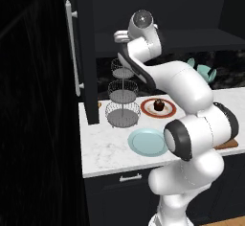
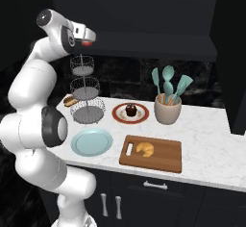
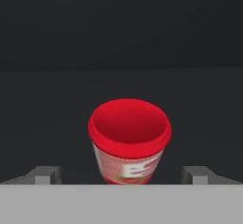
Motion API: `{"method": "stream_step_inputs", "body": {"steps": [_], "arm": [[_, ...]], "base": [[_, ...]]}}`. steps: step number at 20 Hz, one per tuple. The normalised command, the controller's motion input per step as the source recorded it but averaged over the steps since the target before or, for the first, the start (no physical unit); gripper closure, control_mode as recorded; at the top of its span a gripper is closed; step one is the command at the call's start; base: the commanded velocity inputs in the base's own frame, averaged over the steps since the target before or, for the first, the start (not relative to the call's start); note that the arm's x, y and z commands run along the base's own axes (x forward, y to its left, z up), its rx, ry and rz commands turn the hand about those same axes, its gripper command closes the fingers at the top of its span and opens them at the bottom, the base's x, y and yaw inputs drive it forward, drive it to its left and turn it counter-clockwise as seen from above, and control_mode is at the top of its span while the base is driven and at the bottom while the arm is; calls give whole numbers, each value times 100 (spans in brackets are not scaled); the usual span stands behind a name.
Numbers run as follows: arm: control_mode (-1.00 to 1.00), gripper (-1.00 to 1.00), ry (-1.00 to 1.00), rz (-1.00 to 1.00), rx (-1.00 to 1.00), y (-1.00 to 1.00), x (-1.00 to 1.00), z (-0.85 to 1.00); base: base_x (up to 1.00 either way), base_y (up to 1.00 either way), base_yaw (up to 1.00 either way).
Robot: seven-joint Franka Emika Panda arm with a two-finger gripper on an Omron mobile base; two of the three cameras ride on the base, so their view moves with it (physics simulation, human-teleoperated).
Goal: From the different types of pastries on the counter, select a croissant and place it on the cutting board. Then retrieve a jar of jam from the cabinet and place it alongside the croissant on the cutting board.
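The jar of jam [image 3: 129,140] stands upright on the cabinet shelf [image 3: 57,114], dead ahead of the gripper [image 3: 122,174], centred between its spread jaws, nothing pinched, croissant [image 2: 145,148] waiting on the cutting board [image 2: 168,161].

White Franka Panda arm [image 2: 33,125] folded upright, elbow bent, wrist raised high and reaching level toward the far side. Two-finger gripper [image 3: 121,174] spread wide, grey fingertips [image 3: 45,174] well apart, nothing clamped between them.
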Motion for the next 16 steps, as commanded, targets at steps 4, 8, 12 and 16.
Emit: {"method": "stream_step_inputs", "body": {"steps": [4, 8, 12, 16], "arm": [[-100, -100, 0, -1, 2, 0, 27, -11], [-100, -100, 0, -2, 2, 0, 32, 0], [-100, -100, 0, -3, 2, 0, 36, 0], [-100, -100, 0, -1, 3, 0, 33, -7]], "base": [[0, 0, 0], [0, 0, 0], [0, 0, 0], [0, 0, 0]]}}
